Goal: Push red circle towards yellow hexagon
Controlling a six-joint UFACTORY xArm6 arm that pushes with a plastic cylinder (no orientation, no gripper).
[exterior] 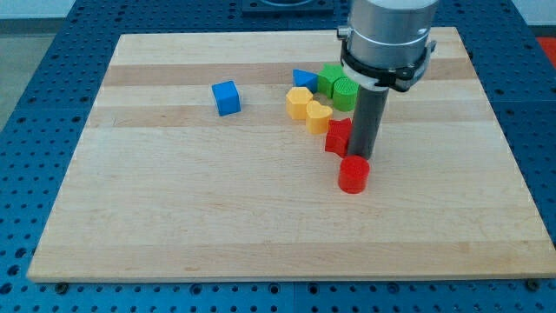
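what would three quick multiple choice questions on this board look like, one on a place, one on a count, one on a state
1. Where is my tip relative to the red circle?
A. just above it in the view
B. far off at the view's left
C. below it, at the board's bottom edge

2. How many yellow blocks are on the board?
A. none
B. two
C. four

3. How does the blue cube stand?
A. stacked on a green block
B. alone, apart from the other blocks
C. pressed against the red circle

Answers:
1. A, the rod comes down right at the circle's upper side.
2. B, the yellow hexagon and a second yellow block sit side by side.
3. B, bare wood surrounds it at the view's left of the cluster.
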